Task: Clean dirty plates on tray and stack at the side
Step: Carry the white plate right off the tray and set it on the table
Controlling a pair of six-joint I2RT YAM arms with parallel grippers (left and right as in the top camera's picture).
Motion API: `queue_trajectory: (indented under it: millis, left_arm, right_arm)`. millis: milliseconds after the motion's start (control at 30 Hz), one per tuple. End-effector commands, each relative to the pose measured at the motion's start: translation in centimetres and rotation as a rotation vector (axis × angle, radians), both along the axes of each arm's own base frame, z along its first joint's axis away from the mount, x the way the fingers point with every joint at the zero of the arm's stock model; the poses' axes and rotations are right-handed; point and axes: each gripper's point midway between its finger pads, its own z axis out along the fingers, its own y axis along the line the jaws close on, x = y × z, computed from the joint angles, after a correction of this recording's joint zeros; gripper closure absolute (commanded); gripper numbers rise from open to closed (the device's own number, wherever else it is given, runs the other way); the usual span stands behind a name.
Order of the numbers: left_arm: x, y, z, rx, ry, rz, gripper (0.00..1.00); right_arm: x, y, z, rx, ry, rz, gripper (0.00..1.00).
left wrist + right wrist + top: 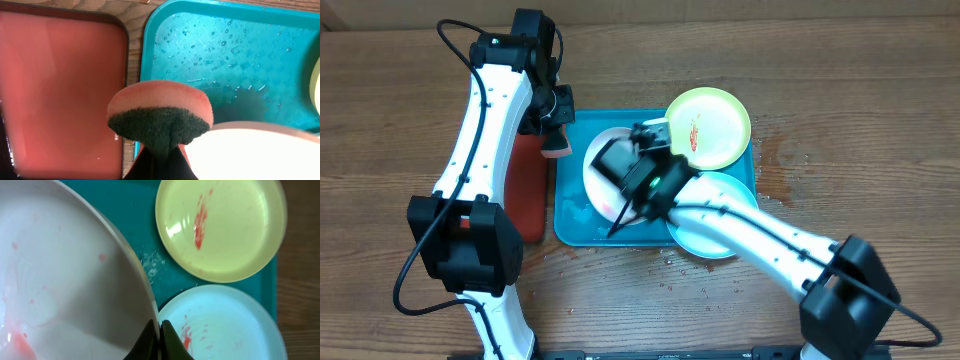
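Two plates lie on the turquoise tray (pixel 570 228) and a third is held above it. My right gripper (pixel 159 336) is shut on the rim of the white plate (pixel 60 280), which carries pink smears; from overhead this gripper (pixel 617 222) sits at the right edge of that plate (pixel 600 165). The yellow-green plate (pixel 220 227) has a red streak, and the mint-blue plate (pixel 225 325) has small red marks. My left gripper (pixel 161 152) is shut on an orange sponge (pixel 160 110) with a dark green scouring face, held above the tray's left edge (pixel 150 60) beside the white plate (pixel 250 150).
A red black-rimmed tray (pixel 528 195) lies just left of the turquoise one, under the left arm. Water drops speckle the turquoise tray floor (pixel 225 50) and the wooden table (pixel 780 160) to the right. The yellow-green plate (pixel 710 128) overhangs the tray's far right corner.
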Motion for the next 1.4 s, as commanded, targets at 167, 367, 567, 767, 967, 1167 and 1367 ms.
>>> queue_trajectory:
  millis: [167,367,567,767,967,1167,1367]
  left_arm:
    - [0.3,-0.1,0.5,-0.012,-0.014,0.001,0.96]
    - [0.3,-0.2,0.5,-0.012,-0.015,-0.001,0.96]
    - [0.3,-0.1,0.5,-0.012,-0.015,-0.001,0.96]
    - [0.3,-0.2,0.5,-0.014,-0.014,0.003,0.96]
    - [0.2,-0.2,0.5,-0.013,-0.011,0.002,0.96]
    - [0.2,-0.2,0.5,-0.014,-0.011,0.003,0.96]
    - [0.2,-0.2,0.5,-0.013,-0.011,0.001,0.96]
  right_arm:
    - [3.2,-4.8,5.4,0.483,0.158,-0.08,0.96]
    - [5.6,-16.3,5.9,0.551,0.159,-0.338,0.96]
    - [4.1,-27.8,2.8,0.48,0.176,-0.639,0.96]
    - [1.0,-33.5,-2.7,0.49,0.214,-0.834,0.96]
    - [-0.8,-35.3,-8.9,0.497,0.168,-0.913,0.96]
    - [-0.9,-35.2,-11.0,0.501,0.118,-0.901,0.96]
    - [-1.3,-34.5,-11.0,0.526,0.155,-0.882,0.77]
